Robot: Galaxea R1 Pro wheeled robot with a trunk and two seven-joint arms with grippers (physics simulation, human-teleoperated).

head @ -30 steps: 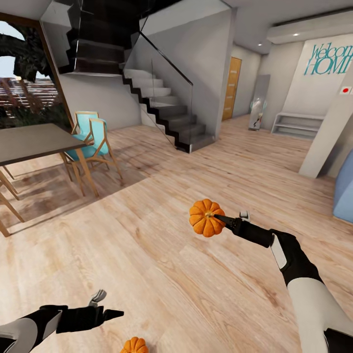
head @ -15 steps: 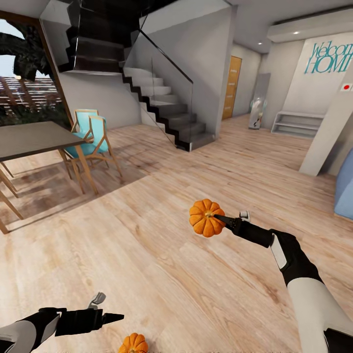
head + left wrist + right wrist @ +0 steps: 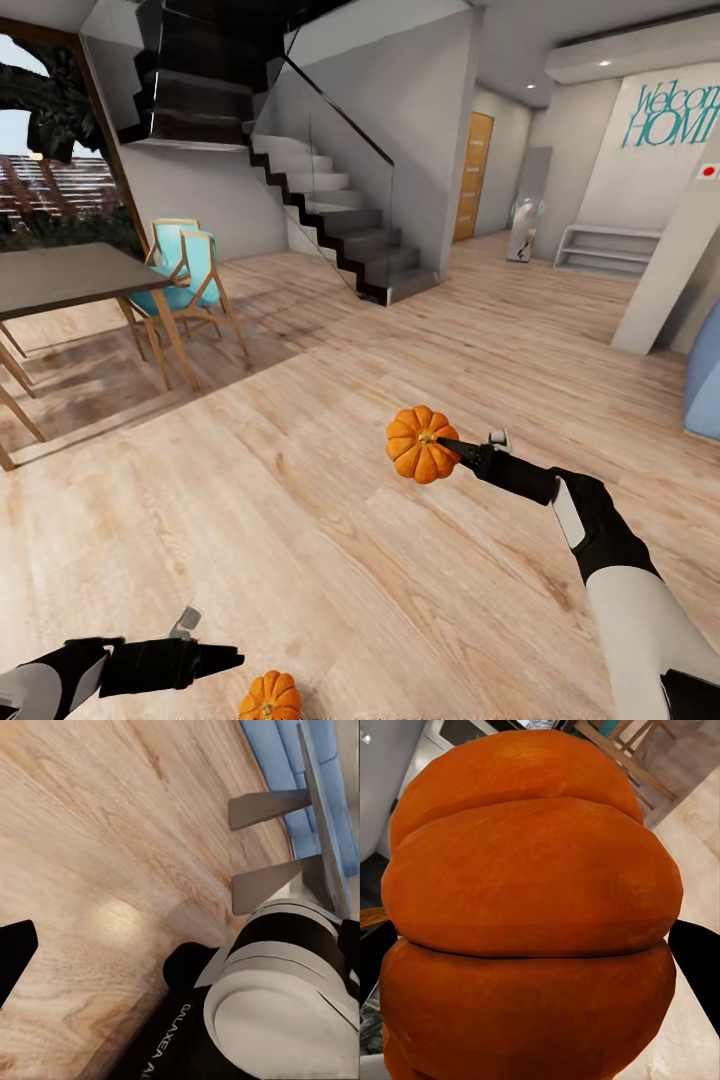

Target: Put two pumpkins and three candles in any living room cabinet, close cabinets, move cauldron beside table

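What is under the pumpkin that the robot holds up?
Bare wooden floor lies below the held pumpkin, gripped by the right gripper. Its underside is hidden.

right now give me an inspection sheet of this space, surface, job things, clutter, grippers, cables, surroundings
surface: pale wood floor, sunlit patches
job's things: one pumpkin held by the right gripper; a second pumpkin on the floor near the left gripper
clutter: nothing seen
grippers: right shut on the pumpkin; left free, jaw state unclear
cables: nothing seen
surroundings: dining table with turquoise chairs, staircase, wooden door, low shelf
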